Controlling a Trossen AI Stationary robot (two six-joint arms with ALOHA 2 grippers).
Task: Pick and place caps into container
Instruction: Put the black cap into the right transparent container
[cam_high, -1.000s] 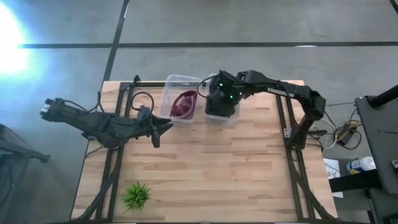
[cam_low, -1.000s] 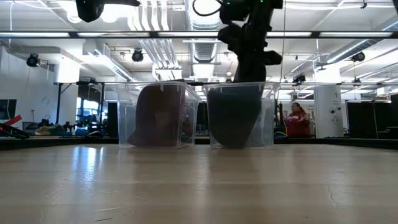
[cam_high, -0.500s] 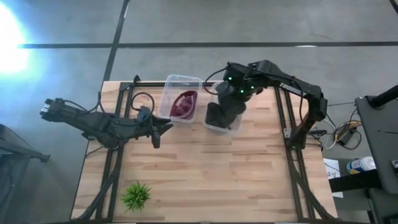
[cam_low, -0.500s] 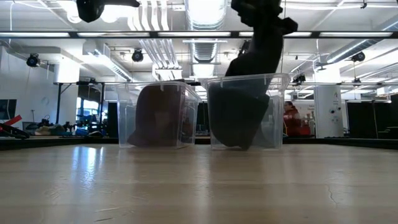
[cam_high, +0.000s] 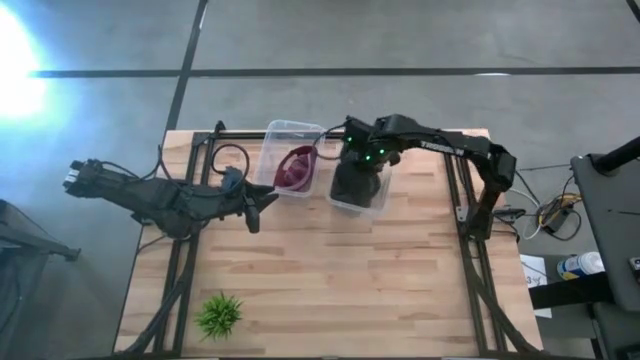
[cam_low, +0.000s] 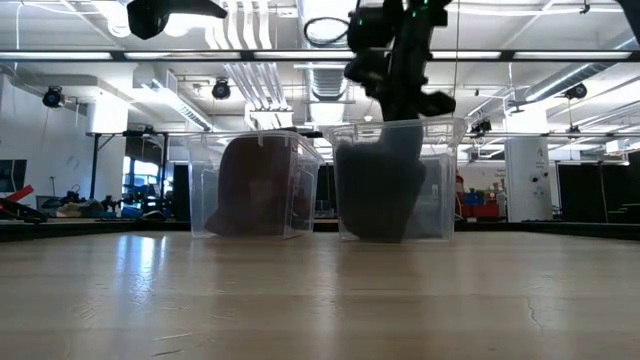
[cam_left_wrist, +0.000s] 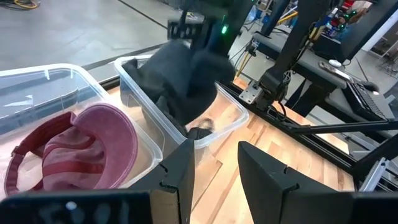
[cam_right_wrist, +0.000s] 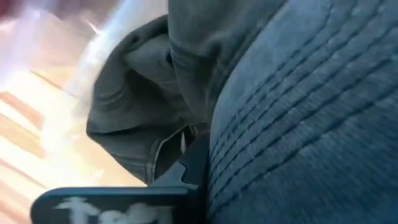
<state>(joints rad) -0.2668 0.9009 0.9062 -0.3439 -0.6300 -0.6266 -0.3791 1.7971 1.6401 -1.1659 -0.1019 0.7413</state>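
Note:
My right gripper (cam_high: 356, 170) stands over the right-hand clear container (cam_high: 378, 203) at the table's far side, shut on a dark charcoal cap (cam_low: 385, 190) that fills this container and bulges above its rim (cam_left_wrist: 180, 74). In the right wrist view the dark cloth covers nearly everything: a stitched brim (cam_right_wrist: 298, 112) and crumpled cloth (cam_right_wrist: 137, 93); whether that is one cap or two, I cannot tell. The maroon cap (cam_high: 297, 168) lies in the left-hand clear container (cam_high: 285, 130). My left gripper (cam_left_wrist: 214, 168) is open and waits near the table's left side, pointing at both containers. My right gripper (cam_low: 400, 95) comes from above, pointing down, and holds the dark cap by its upper part (cam_left_wrist: 186, 46). The cloth itself hides the fingertips, so the kind of hold does not show. The cap hangs below the fingers with its lower part (cam_low: 375, 215) down inside the container.
A small green spiky plant (cam_high: 219, 314) stands near the table's near left corner. Black frame rails (cam_high: 470, 270) run along both sides of the table. Bare wood (cam_high: 340, 280) spreads from the containers to the near edge.
My right gripper swung up and toward the table's right, drawing the dark cap slanting up out of the container, then came back left and down. The cap now sits lower in the container. The right-hand container has slid a little toward the near edge.

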